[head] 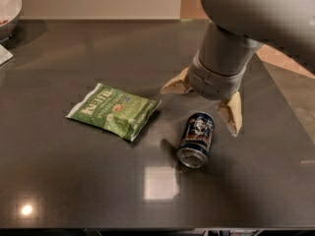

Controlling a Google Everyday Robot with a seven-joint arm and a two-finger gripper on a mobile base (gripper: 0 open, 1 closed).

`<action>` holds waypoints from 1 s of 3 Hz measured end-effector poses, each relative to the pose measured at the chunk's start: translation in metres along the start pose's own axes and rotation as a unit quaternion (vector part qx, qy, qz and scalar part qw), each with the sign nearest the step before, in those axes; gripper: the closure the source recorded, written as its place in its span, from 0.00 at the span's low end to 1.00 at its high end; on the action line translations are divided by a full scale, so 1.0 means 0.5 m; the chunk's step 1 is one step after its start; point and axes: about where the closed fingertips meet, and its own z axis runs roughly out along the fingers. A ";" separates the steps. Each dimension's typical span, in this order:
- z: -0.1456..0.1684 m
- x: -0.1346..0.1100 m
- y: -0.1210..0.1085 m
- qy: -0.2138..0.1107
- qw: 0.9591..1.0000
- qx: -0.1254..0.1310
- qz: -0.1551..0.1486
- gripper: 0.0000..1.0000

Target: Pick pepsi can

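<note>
The pepsi can (196, 138) lies on its side on the dark table (74, 171), its silver end facing me. My gripper (203, 107) hangs just above and behind the can, open, with one tan finger (175, 86) to the can's upper left and the other finger (231, 113) to its right. The fingers are apart from the can and hold nothing. The grey arm comes down from the upper right.
A green chip bag (115, 110) lies flat left of the can. A white bowl (9, 8) stands at the far left back corner. The table's right edge (285, 107) runs diagonally beside the arm. The orange fruit is hidden behind the arm.
</note>
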 end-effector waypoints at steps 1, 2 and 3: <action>0.019 -0.007 0.009 0.004 0.998 -0.023 -0.053 0.00; 0.036 -0.020 0.018 0.005 0.995 -0.030 -0.096 0.00; 0.055 -0.030 0.023 0.003 0.992 -0.036 -0.125 0.00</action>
